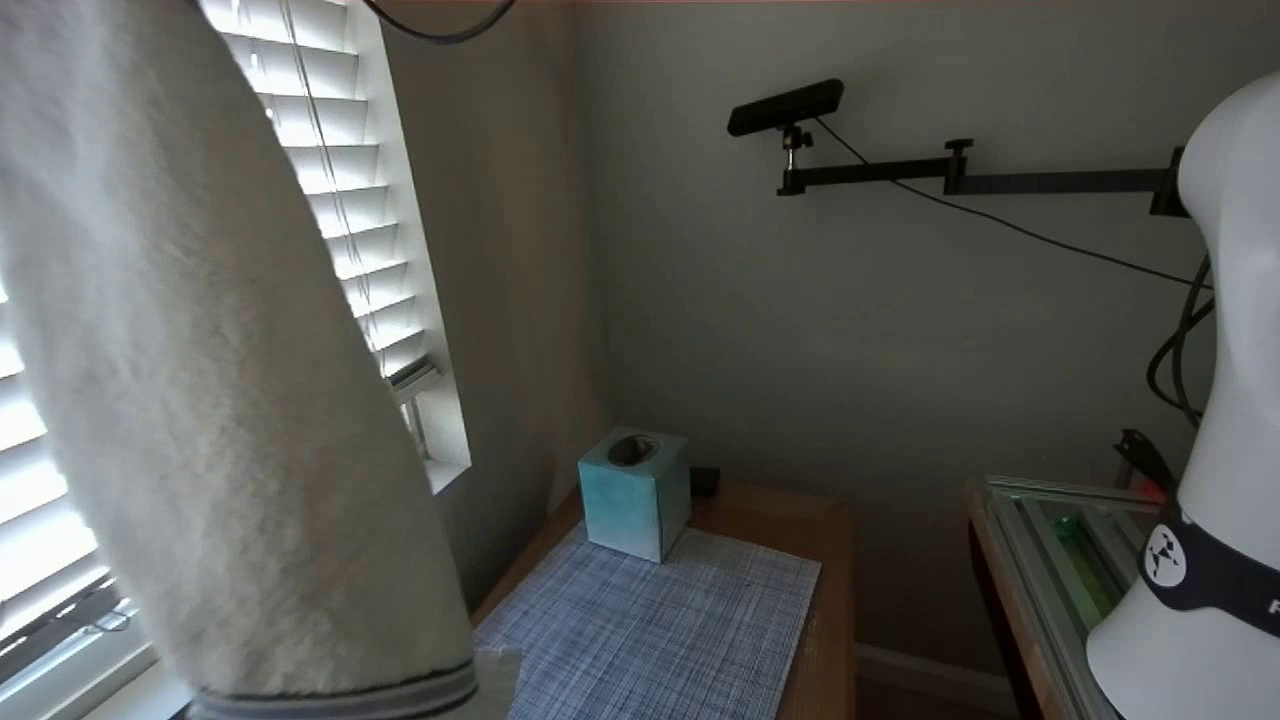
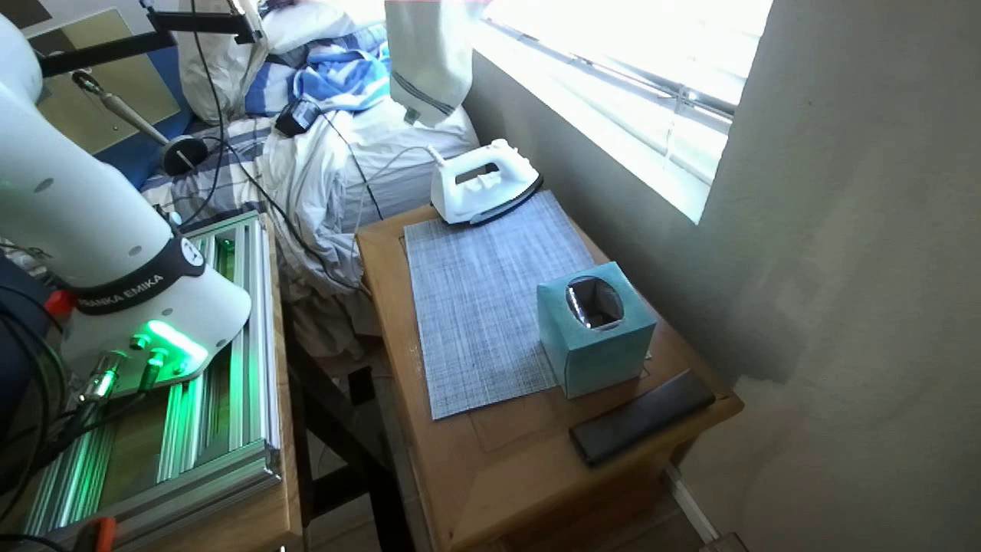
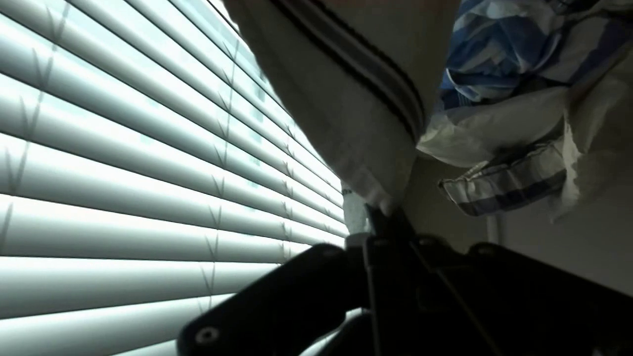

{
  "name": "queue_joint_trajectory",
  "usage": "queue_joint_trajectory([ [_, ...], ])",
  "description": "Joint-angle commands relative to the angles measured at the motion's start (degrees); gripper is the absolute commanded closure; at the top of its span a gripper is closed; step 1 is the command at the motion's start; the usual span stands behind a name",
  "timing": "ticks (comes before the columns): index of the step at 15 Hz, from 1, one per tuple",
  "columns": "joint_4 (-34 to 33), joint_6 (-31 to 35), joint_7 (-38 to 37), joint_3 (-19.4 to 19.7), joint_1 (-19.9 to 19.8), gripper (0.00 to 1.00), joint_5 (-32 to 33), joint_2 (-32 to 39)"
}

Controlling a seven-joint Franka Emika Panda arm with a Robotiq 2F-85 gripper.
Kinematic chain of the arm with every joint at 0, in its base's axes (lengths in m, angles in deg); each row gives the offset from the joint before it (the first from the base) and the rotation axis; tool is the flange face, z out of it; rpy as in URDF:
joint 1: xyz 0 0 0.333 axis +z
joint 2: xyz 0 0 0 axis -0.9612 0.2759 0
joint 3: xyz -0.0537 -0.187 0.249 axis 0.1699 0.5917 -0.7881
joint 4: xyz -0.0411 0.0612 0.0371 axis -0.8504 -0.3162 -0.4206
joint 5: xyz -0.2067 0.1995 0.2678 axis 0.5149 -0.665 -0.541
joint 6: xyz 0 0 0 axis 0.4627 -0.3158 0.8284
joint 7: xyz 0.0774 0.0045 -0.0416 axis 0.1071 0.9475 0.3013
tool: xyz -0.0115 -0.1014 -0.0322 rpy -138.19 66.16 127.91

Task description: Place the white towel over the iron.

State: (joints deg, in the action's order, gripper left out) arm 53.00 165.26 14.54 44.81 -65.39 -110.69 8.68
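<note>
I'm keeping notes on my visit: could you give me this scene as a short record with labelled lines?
Held: white cloth towel with a grey-striped band, hanging
Held by: black claw, closed on the towel
Surface: rectangular grey-blue woven placemat on a brown wooden table
To be covered: white plastic iron, bare, at one end of the placemat
Also there: cube-shaped teal cardboard tissue box; dark oblong object
Progress: towel not yet over the iron

Daylight is glaring through white slatted blinds, black jointed gripper is showing dim and blurred, green light strip is glowing
</note>
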Motion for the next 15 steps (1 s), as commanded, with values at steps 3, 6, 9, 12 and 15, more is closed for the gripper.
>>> queue_joint_trajectory([
  [3,-2.7,-3.9,8.4,-1.3,2.6,0.99,-8.4,5.4],
  [6,-4.4,-6.4,11.3,-2.4,2.2,0.99,-10.9,11.2],
  [9,-6.7,-8.5,12.5,-3.5,1.4,0.99,-12.0,17.5],
  [12,-9.3,-8.7,12.2,-4.8,0.9,0.99,-12.2,23.1],
  [15,-11.7,-8.1,11.1,-5.6,0.4,0.99,-11.1,28.0],
])
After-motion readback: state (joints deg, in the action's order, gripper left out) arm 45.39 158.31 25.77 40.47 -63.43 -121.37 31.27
